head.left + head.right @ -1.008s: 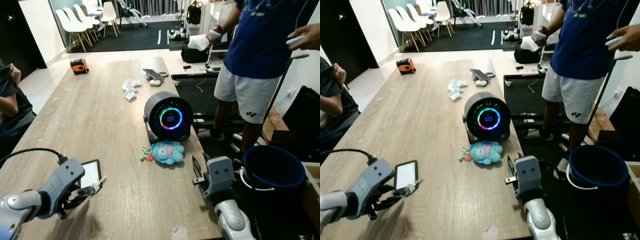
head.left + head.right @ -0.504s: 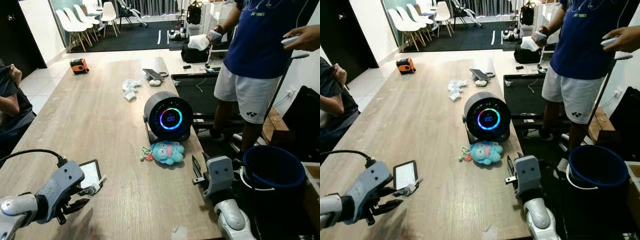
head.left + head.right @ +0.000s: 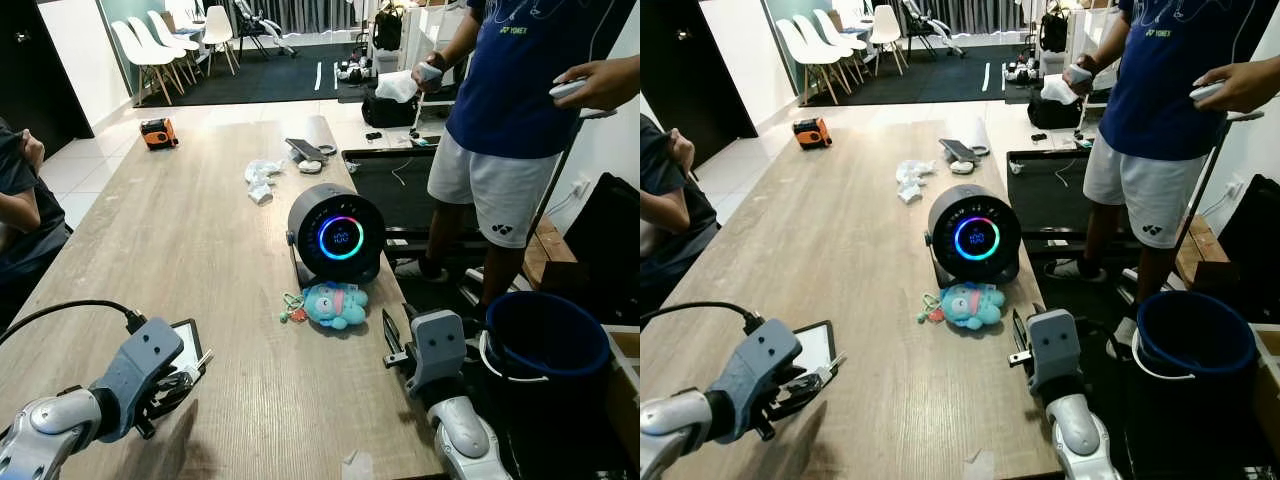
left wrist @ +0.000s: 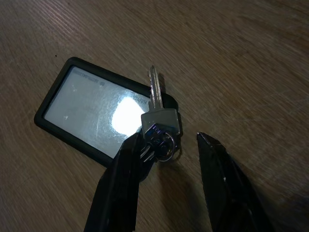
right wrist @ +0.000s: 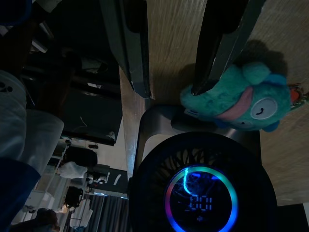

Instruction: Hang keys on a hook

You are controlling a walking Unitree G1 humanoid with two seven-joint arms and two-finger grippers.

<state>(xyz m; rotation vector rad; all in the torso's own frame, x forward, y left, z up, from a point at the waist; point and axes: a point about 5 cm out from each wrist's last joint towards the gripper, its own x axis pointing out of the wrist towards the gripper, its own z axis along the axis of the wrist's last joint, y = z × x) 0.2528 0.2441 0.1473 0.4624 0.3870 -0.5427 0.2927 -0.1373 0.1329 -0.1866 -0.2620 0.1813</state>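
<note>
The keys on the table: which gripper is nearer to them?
Left. The left gripper is down at the keys, its open jaws on either side of the key ring by the card holder. The right gripper sits across the table beside the plush toy.

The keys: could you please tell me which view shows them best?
The left wrist view: the keys lie close up on the card holder, between the open left claw fingers. The eye views show only a small glint by that claw.

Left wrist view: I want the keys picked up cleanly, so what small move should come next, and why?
Probably close the left gripper: its open fingers straddle the keys, which lie on the table overlapping the black card holder.
</note>
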